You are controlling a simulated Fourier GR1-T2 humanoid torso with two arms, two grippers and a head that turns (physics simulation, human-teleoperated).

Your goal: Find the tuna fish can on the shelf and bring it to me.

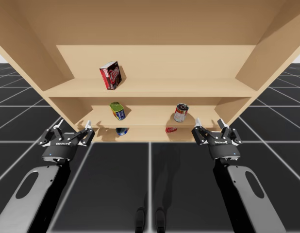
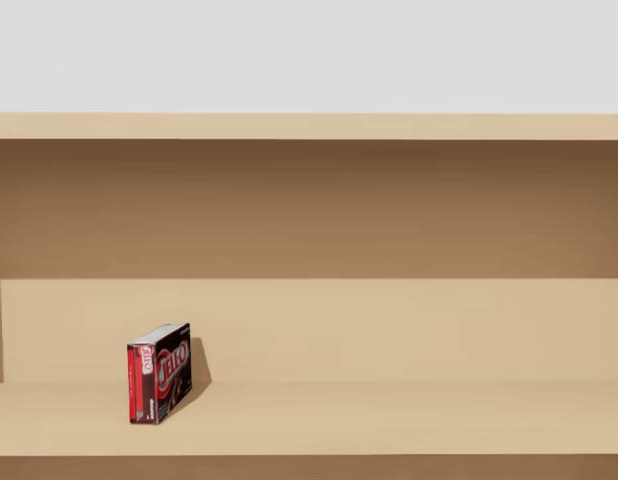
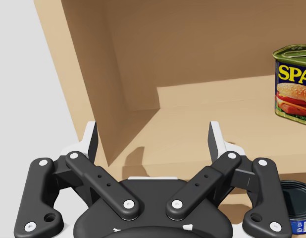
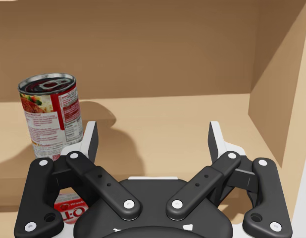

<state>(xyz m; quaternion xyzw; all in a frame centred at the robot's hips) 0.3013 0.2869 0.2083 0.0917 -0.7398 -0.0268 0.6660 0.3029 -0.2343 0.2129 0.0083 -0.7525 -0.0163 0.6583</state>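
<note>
overhead, in the high view, both arms reach to the near edge of a wooden shelf (image 1: 150, 88). the left gripper (image 1: 72, 127) and right gripper (image 1: 209, 123) are each spread wide and empty. the low blue round can (image 1: 122, 131) sits on the lowest board in sight, tucked under the middle board. it is to the right of the left gripper and a little farther in, apart from it, and well left of the right gripper. directly above it on the middle board stands a blue and yellow squarish can (image 1: 117, 110), with a red and white tall can (image 1: 181, 112) farther right. a red and white pack (image 1: 171, 129) lies below the tall can. a dark red box (image 1: 110, 75) stands on the upper board, left of centre.

from the head view, the dark red box (image 2: 159, 373) stands upright toward the left of a pale board.

at the left wrist, the left gripper (image 3: 154, 141) holds its fingers apart with nothing between them. the low blue round can (image 3: 296, 206) rests just beside it on the right, one board below the blue and yellow squarish can (image 3: 293, 82).

at the right wrist, the right gripper (image 4: 154, 139) is likewise released. the red and white tall can (image 4: 51, 116) stands ahead of its left finger, and the red and white pack (image 4: 69, 210) peeks out from behind the gripper, below that can.
</note>
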